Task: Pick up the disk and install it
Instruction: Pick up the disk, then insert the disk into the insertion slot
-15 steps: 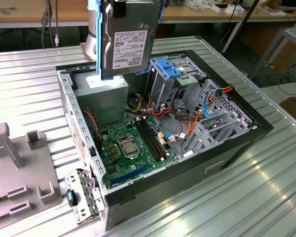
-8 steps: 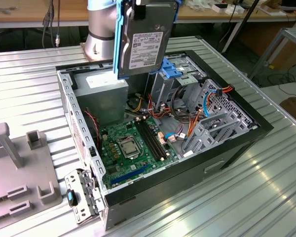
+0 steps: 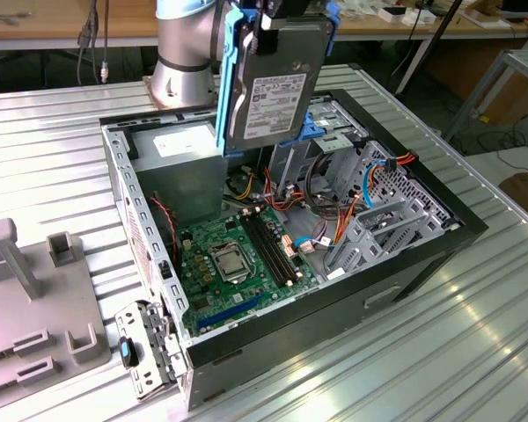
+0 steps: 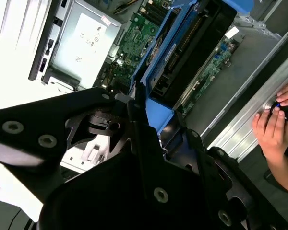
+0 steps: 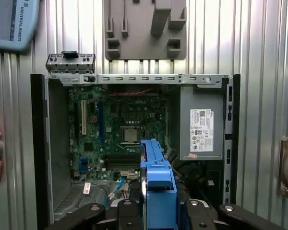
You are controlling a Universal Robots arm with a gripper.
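Blue-framed grey metal hard disk (image 3: 273, 88) is hanging upright, the black pincer (image 3: 280, 31) gripping it above the open black computer case (image 3: 422, 242), which is holding a green motherboard (image 3: 238, 255) and sitting on the ribbed metal table (image 3: 440, 352).

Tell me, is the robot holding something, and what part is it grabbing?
Yes. The gripper holds the disk by its upper end, pinching the blue carrier, so it hangs upright above the open computer case.
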